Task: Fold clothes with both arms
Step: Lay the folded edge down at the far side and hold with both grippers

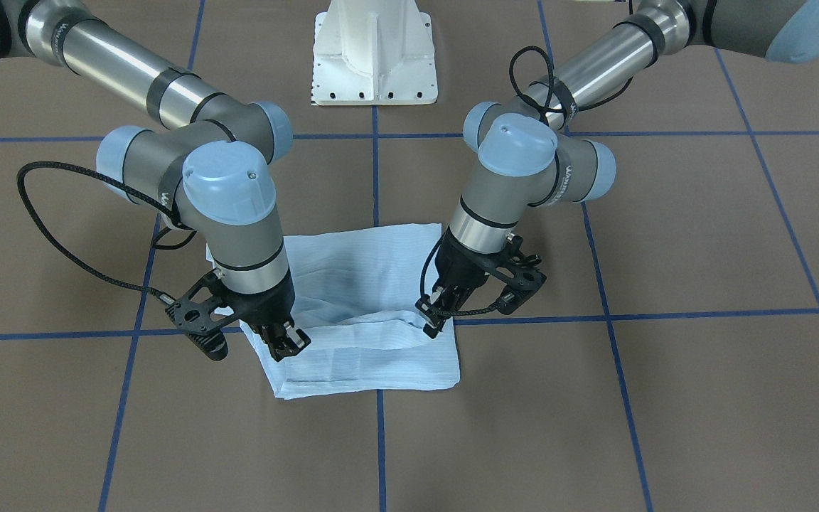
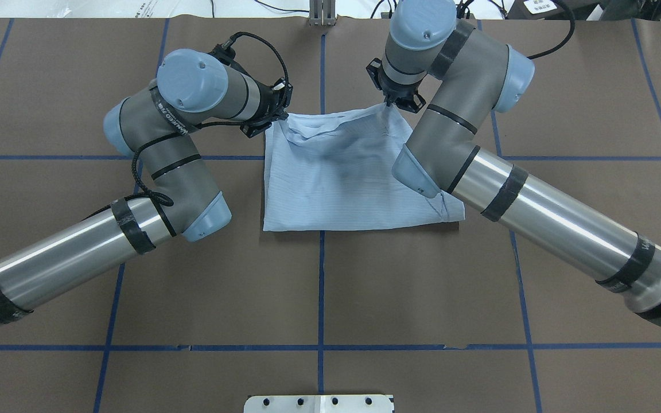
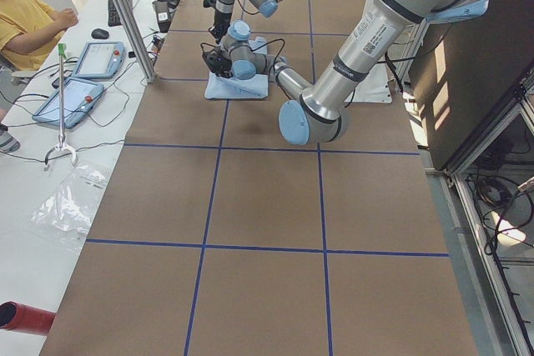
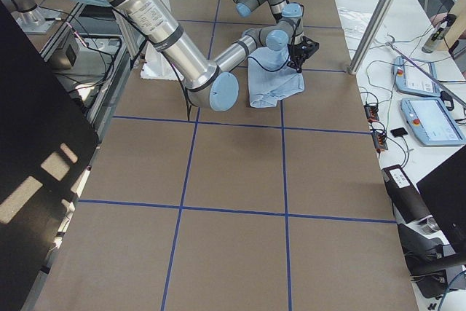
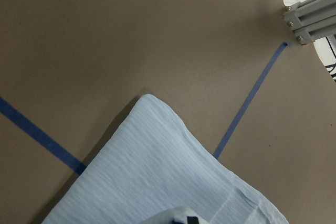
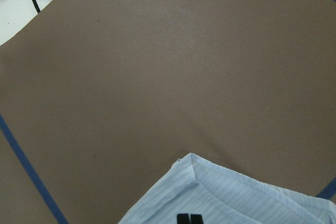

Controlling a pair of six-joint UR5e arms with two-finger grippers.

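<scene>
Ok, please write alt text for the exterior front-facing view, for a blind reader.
The left gripper, at the picture's right, and the right gripper, at its left, each pinch the upper layer of a folded light-blue shirt lying on a brown table taped with blue lines.

No text coming through legibly. White lettering [image 2: 167, 112] running along grey wrist housing of left arm [image 2: 161, 172] — blurring past reading. Same on right arm [image 1: 118, 67] forearm band and on left arm's tube label [image 3: 365, 39] — illegible.
</scene>
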